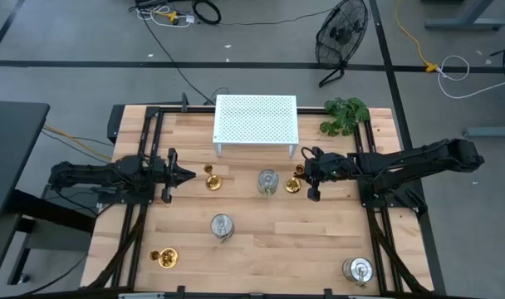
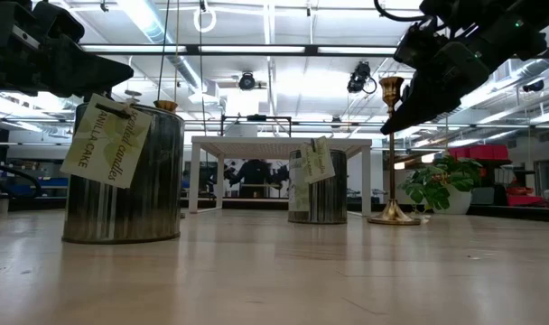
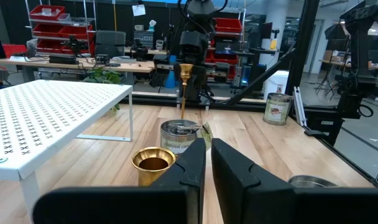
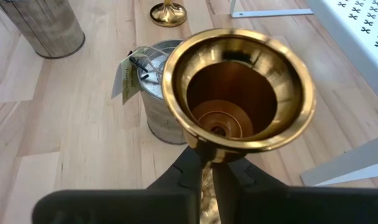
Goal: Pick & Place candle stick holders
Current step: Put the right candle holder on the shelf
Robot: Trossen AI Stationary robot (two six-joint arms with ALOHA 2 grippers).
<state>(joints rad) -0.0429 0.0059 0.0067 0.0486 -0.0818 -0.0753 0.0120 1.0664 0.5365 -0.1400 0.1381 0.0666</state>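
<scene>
Pale plank table (image 1: 261, 249), right fingers (image 4: 204, 171) pinching slim gold holder stem (image 4: 239, 93), left fingers (image 3: 204, 171) clenched empty

A robotics lab: red parts bins (image 3: 52, 28) on shelving, strip ceiling lights (image 2: 283, 50), workbenches (image 3: 71, 62).

Gold holders (image 1: 293, 184) (image 1: 212, 178) (image 1: 164, 258), polished yellow metal. Silver holders (image 1: 268, 182) (image 1: 222, 225) (image 1: 357, 270), brushed grey, pale green tags with dark lettering. Rack (image 1: 255, 120) white, dotted with fine perforations. Plant (image 1: 345, 115) green. Table (image 1: 261, 241) light wood planks. Arms black.
</scene>
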